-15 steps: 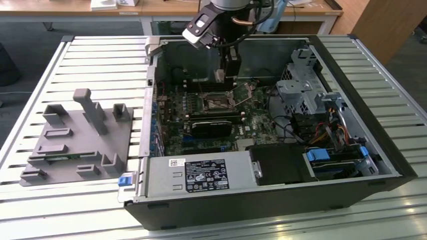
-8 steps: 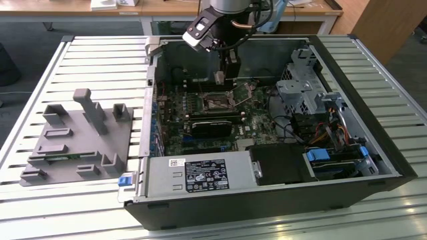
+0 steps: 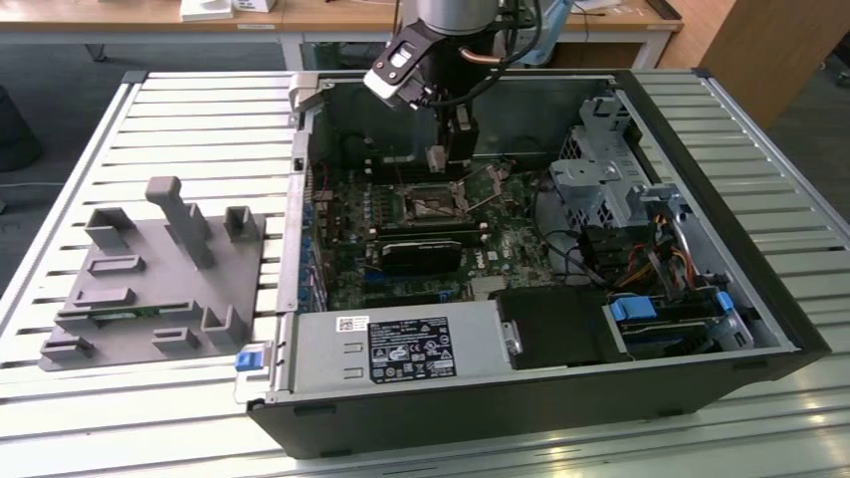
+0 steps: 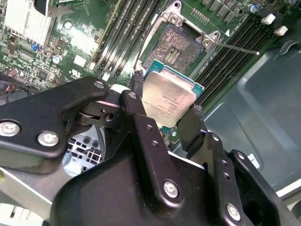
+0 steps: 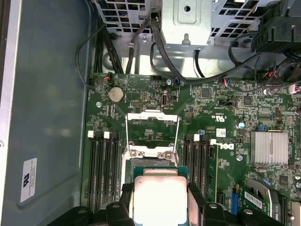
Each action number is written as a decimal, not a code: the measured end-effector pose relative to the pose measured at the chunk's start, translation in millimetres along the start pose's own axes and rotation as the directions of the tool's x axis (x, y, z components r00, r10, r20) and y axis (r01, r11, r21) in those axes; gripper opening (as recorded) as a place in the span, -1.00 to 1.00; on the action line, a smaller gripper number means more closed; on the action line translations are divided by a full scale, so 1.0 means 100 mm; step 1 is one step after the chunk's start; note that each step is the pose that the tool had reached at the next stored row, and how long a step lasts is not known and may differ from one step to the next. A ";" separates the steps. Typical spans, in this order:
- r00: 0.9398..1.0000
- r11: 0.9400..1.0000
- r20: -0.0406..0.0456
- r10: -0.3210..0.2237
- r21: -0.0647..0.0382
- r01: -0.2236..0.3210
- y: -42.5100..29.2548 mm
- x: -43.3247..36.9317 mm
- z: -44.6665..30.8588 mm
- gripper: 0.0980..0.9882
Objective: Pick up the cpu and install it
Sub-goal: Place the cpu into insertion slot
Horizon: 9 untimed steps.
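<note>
I have the gripper [image 3: 449, 164] down inside the open computer case [image 3: 558, 398]. In the exterior view it hangs just at twelve o'clock of the black-framed socket [image 3: 422, 204] on the motherboard [image 3: 342, 269].

In both wrist views the two black fingers [image 4: 137, 89] are wide apart on the cpu [image 4: 169, 96], one on each of two opposite edges. Its silvery metal top faces the cameras and its green rim shows at the far edge. The cpu [image 5: 160, 200] sits between the fingers, near the socket [image 5: 151, 141]. The socket is open, with its contact field bare [image 4: 176, 49] and its metal frame swung back. I cannot tell whether the chip touches the socket, but it does not lie seated in it.

In the exterior view the grey fixture tray [image 3: 146, 289] with upright pegs stands on the slatted table [image 3: 199, 110], at nine o'clock of the case. The power supply [image 3: 398, 349] lies at six o'clock of the socket. The drive cage [image 3: 591, 179] is at about two o'clock.
</note>
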<state>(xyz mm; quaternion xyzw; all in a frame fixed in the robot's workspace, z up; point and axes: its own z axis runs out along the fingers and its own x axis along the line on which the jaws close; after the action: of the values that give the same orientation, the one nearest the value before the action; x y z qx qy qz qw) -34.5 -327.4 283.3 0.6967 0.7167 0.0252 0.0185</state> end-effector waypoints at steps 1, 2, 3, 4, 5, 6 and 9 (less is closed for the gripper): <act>1.000 1.000 0.000 0.000 0.000 0.000 -0.001 0.000 0.012 0.00; 1.000 1.000 0.000 0.000 0.000 0.000 -0.002 0.000 0.023 0.00; 1.000 1.000 0.000 0.000 0.000 0.000 -0.002 0.000 0.034 0.00; 1.000 1.000 0.000 0.000 0.000 0.000 -0.003 0.000 0.045 0.00; 1.000 1.000 0.000 0.000 0.000 0.000 -0.003 0.000 0.053 0.00; 1.000 1.000 0.000 0.000 0.000 0.000 -0.004 0.000 0.059 0.00; 1.000 1.000 0.000 0.000 0.000 0.000 -0.023 0.001 0.078 0.00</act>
<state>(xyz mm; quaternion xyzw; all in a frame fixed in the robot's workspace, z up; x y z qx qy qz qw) -36.3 -327.3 275.4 0.6968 0.7166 0.0251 0.0186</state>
